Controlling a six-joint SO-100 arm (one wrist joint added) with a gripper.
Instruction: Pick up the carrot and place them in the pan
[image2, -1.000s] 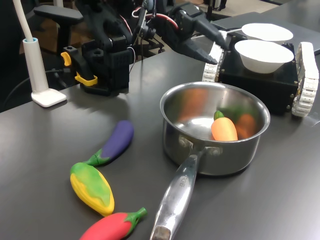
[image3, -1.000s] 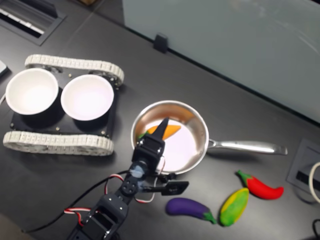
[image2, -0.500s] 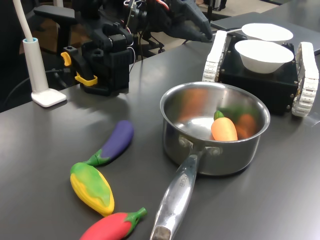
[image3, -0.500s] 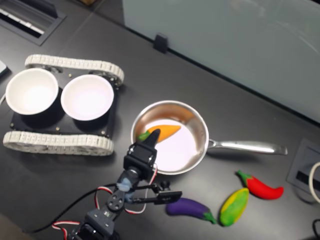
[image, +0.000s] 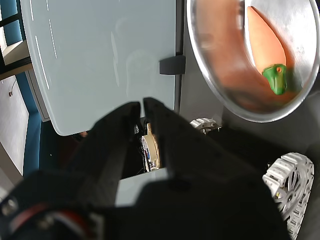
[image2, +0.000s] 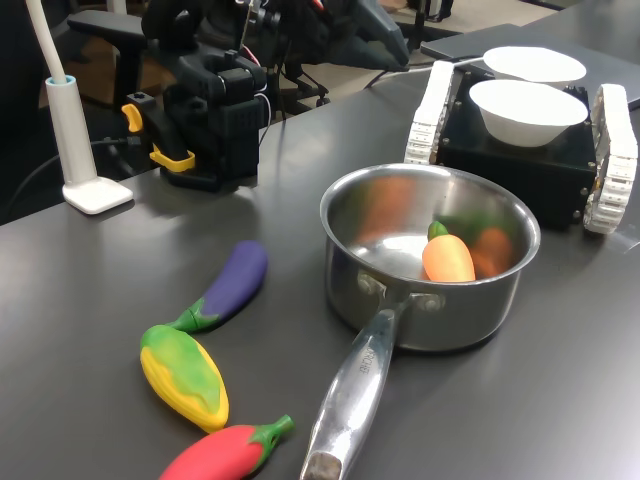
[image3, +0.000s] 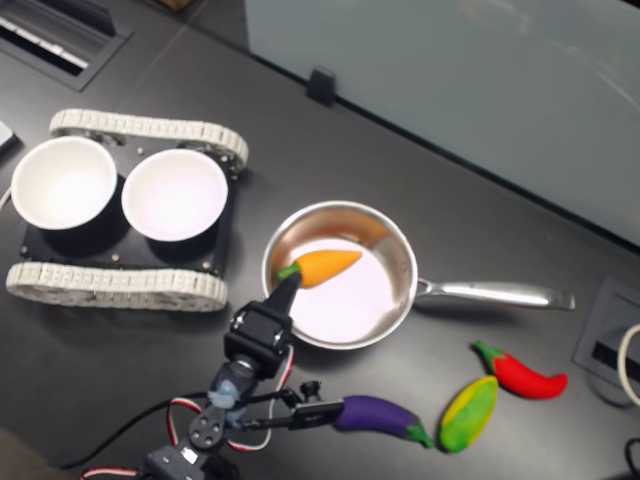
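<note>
The carrot (image3: 322, 267) lies inside the pan (image3: 396, 250), well below the gripper's (image: 141, 106) empty, closed fingertips.

The carrot (image3: 320, 266) lay inside the pan (image3: 385, 245) at the centre of the second exterior view, the handle (image3: 495, 294) reaching right. Two bowls (image3: 175, 193) sat on a tracked base (image3: 120, 283) at the upper left. The eggplant (image3: 375, 413), corn (image3: 467, 412) and chili (image3: 522, 372) lay at the lower right. The gripper (image3: 285, 290) stood at the pan's lower left.
</note>
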